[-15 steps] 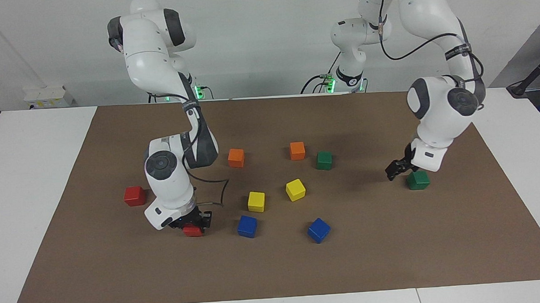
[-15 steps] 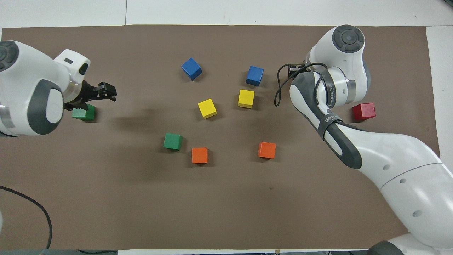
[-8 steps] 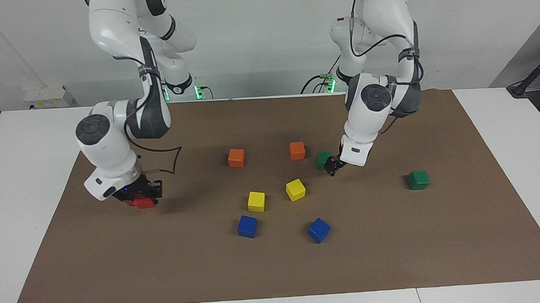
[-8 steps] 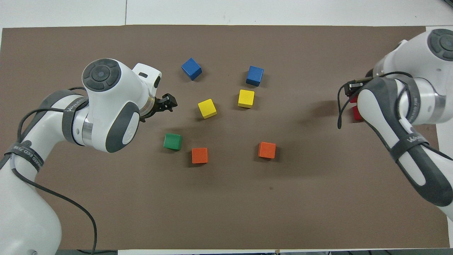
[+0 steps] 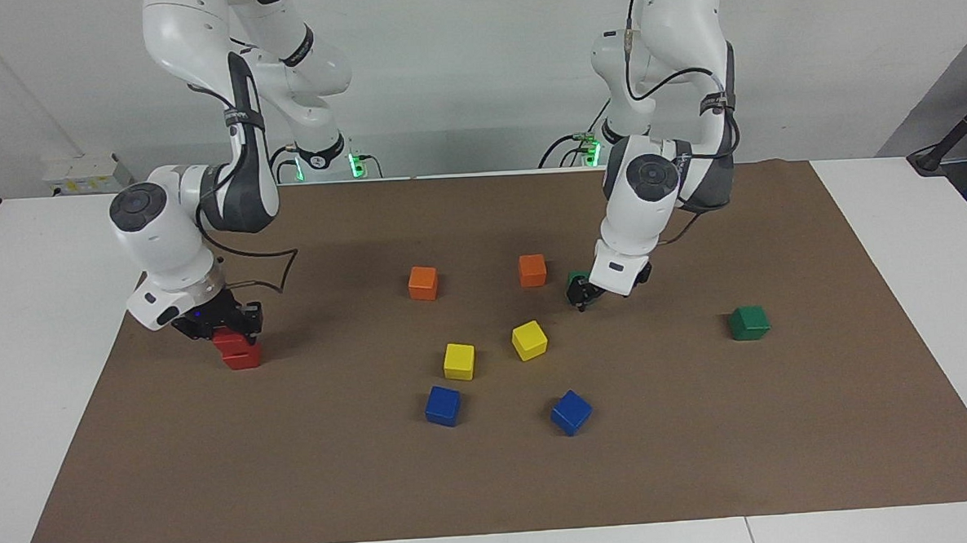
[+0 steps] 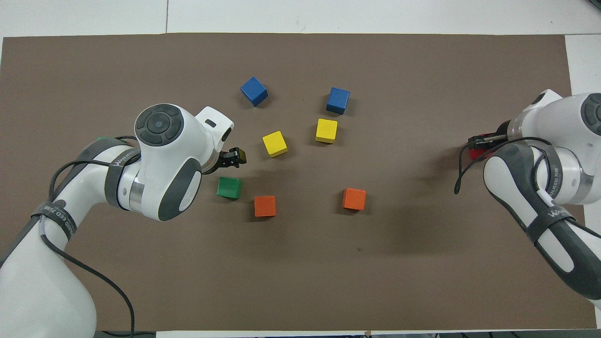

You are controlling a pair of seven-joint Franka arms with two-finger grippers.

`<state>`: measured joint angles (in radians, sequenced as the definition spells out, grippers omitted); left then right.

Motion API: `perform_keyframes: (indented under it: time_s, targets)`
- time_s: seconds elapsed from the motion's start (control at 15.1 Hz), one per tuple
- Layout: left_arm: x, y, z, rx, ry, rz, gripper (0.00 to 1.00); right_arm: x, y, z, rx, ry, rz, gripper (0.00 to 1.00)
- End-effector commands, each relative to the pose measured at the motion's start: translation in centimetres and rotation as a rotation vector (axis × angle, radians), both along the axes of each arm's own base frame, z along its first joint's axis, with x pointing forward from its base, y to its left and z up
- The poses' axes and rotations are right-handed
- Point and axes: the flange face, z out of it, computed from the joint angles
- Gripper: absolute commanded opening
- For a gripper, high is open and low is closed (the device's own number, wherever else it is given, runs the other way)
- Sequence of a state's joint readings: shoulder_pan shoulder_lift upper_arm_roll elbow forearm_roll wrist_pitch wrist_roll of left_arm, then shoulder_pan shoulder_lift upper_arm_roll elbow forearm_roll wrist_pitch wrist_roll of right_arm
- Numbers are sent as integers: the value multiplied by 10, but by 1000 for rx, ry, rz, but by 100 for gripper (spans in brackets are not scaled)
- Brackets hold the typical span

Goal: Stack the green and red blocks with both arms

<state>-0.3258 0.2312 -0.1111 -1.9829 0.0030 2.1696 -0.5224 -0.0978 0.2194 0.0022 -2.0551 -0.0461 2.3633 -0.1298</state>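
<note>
At the mat's edge: right gripper [image 5: 226, 330] clamps a red block [image 5: 227, 340] onto another red block [image 5: 242, 357].
Mid-mat: left gripper [image 5: 580, 294], open, over a green block [image 6: 229, 187]; greens unstacked.

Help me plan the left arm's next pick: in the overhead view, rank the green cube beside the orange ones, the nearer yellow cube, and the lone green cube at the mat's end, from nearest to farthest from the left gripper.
From the left gripper:
1. Green cube, almost under it, next to an orange cube.
2. Yellow cube, mid-mat, farther from the robots.
3. Lone green cube, toward the left arm's end of the table, mostly hidden under the arm in the overhead view.
</note>
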Motion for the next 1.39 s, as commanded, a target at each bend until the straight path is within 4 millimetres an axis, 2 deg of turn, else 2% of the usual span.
perform_keyframes:
  time_s: [0.0, 0.46, 1.12, 1.19, 1.26, 1.32]
  targets:
    - [-25, 2, -9, 4, 3, -51, 100, -8, -5, 7, 0, -25, 30, 0]
    - [-29, -5, -22, 6, 12, -72, 100, -11, -24, 6, -3, -22, 30, 0]
    - [-35, -4, -41, 12, 31, -65, 100, -10, -25, 7, -2, -27, 23, 0]
    - [-37, -7, -43, 12, 30, -65, 99, -10, -25, 7, -1, -28, 18, 15]
    - [-40, -10, -43, 11, 30, -67, 71, -10, -25, 8, -1, -29, 18, 40]
    - [-41, -11, -43, 16, 37, -48, 23, -9, -25, 8, 0, -31, 17, 67]
